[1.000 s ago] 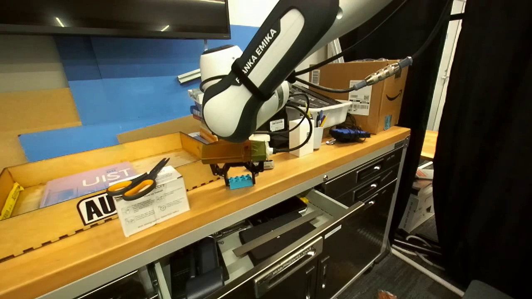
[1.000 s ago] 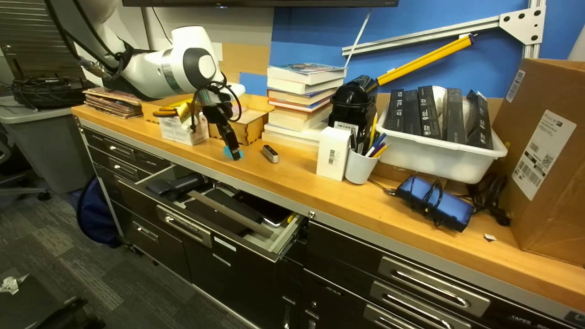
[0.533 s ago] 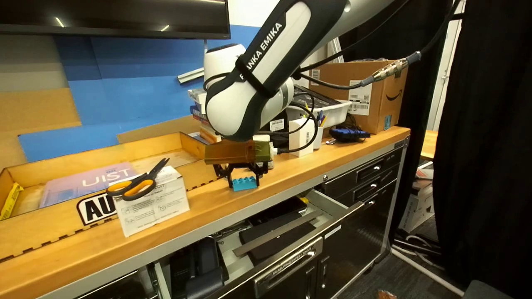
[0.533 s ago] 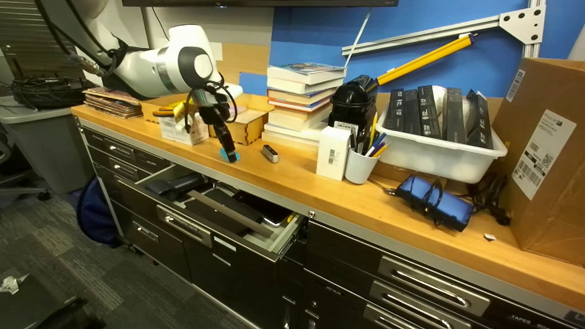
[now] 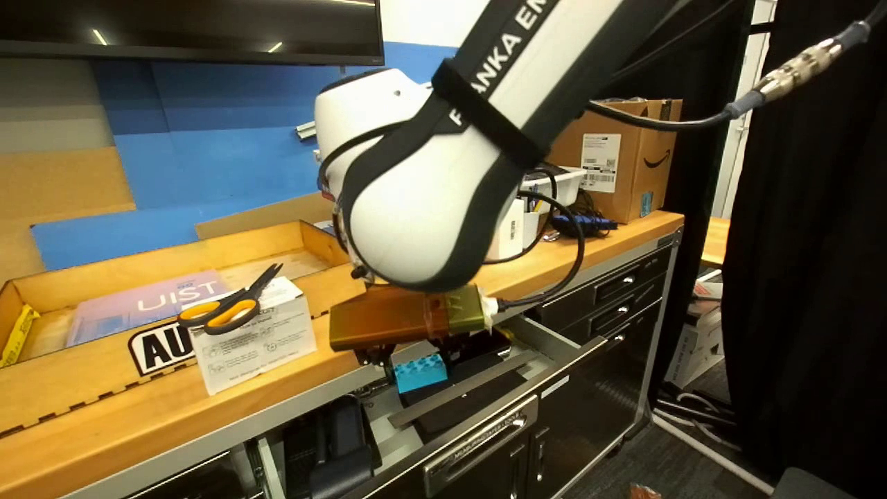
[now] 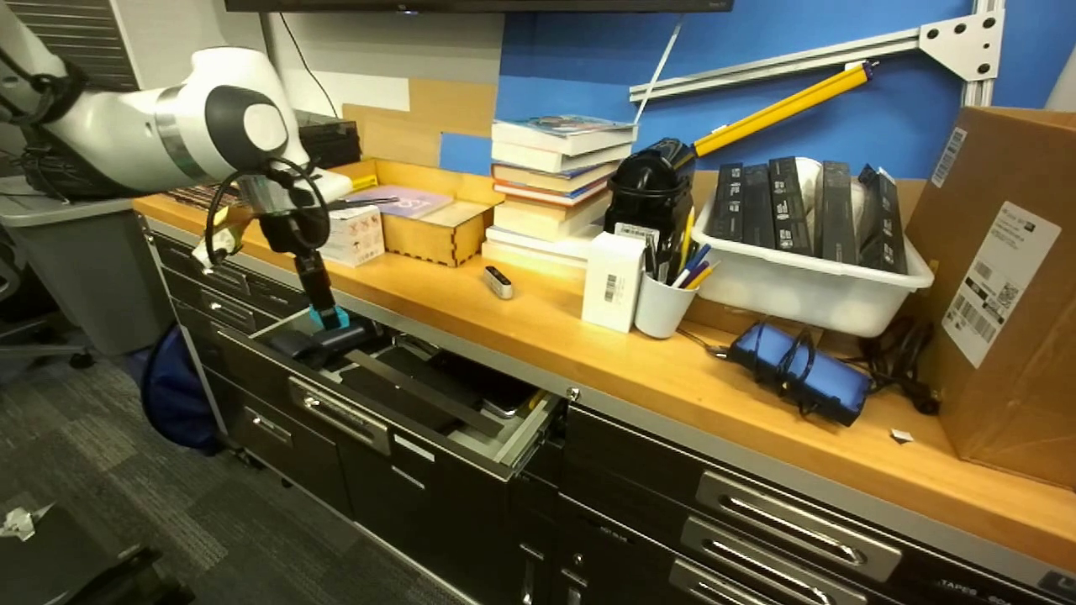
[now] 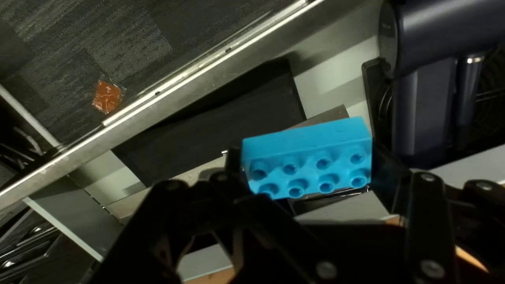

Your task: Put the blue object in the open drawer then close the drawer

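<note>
Blue block (image 7: 307, 157) hangs over the open drawer (image 6: 269, 374), clasped at its two ends by jaws that stand only as wide apart as its length. Pickup looks done and the carry nearly so; lowering, release and closing the drawer remain. Its studded side faces up, and its long axis spans jaw to jaw, seemingly near level, running at a slant to the drawer's front edge in the wrist view.

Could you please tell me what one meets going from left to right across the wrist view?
Long white floor strip, crinkled orange-red packet, teal-blue studded rectangular plastic block, dark cylindrical-headed device.
</note>
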Available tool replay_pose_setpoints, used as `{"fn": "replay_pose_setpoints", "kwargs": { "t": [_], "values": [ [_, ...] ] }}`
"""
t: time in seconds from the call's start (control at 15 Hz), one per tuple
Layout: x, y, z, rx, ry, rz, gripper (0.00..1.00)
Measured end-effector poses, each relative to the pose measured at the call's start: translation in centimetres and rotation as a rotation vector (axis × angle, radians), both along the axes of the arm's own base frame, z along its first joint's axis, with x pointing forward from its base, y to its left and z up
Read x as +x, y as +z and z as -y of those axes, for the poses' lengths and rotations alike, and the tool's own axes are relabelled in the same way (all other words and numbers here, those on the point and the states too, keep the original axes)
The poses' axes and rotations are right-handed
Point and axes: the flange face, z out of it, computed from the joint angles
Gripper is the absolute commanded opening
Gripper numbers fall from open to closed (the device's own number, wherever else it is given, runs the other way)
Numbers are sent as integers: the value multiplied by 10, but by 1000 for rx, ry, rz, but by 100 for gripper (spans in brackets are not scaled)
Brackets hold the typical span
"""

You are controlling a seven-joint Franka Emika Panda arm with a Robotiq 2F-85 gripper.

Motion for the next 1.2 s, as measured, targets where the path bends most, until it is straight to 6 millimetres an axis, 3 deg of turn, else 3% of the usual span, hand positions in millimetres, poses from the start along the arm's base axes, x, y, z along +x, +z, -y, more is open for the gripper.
{"fn": "replay_pose_setpoints", "kwargs": {
  "t": [0.2, 0.4, 0.47, 0.6, 0.93, 1.2],
  "values": [
    [-16, -18, -19, -55, -8, 76, 51],
    [-14, -31, -28, -94, -36, 157, 51],
    [-11, -35, -28, -105, -46, 175, 94],
    [-5, -42, -30, -110, -61, 181, 100],
    [-10, -60, -27, -57, -72, 61, 100],
    [-28, -54, -19, 69, -38, -96, 100]
  ]
}}
